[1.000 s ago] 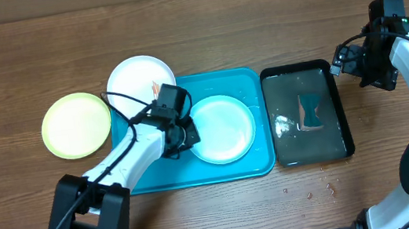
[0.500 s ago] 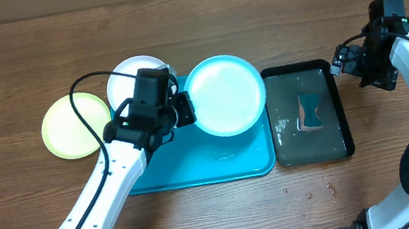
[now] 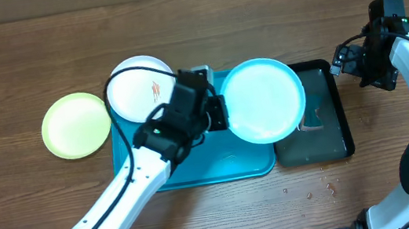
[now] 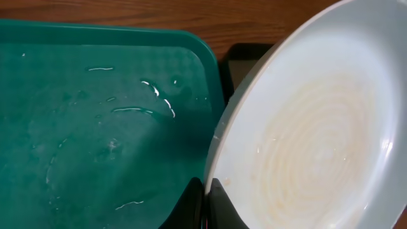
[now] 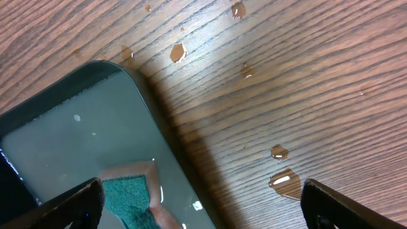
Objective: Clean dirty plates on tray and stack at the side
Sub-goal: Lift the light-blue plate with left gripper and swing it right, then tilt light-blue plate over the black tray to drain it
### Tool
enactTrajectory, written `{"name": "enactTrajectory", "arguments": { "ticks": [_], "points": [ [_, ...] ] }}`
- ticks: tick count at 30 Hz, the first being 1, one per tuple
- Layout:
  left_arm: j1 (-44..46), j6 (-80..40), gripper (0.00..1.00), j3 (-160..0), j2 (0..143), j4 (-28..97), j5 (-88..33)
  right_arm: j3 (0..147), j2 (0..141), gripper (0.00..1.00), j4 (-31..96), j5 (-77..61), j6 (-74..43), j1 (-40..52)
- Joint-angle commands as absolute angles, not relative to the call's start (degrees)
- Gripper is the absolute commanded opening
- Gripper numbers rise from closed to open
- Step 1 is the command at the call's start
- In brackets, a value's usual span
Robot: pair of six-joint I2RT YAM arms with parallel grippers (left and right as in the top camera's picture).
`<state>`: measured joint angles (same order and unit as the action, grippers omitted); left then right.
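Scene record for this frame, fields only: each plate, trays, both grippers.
blue plate: held at rim by left gripper, lifted over where tray meets black tray
white plate: overlaps tray's far-left corner, reddish smear
green plate: on table, left of tray
black tray: water, sponge inside
right gripper: open, empty, over table by black tray's corner

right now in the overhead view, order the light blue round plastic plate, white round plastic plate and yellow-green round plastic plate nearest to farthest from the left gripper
1. the light blue round plastic plate, gripped at its left rim by the left gripper
2. the white round plastic plate, farther back and to the left
3. the yellow-green round plastic plate, farthest left
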<state>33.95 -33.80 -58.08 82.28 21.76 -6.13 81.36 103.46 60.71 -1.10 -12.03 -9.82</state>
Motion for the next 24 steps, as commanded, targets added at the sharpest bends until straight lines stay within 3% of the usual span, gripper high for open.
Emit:
{"name": "enactTrajectory", "arguments": {
  "ticks": [1,12,24],
  "points": [
    [36.49,-36.14,0.04,-59.40,82.61,21.32,-0.40,81.34,103.02,1.00,60.51,-1.19,-12.45,-10.04],
    [41.58,-37.04,0.04,-63.83,82.85,25.02,12.34,81.34,103.02,1.00,60.53,-1.19,-12.45,-10.04],
    [48.75,-29.93,0.04,-72.18,88.66,27.35,26.46,81.34,103.02,1.00,60.53,-1.19,-12.45,-10.04]
  ]
}}
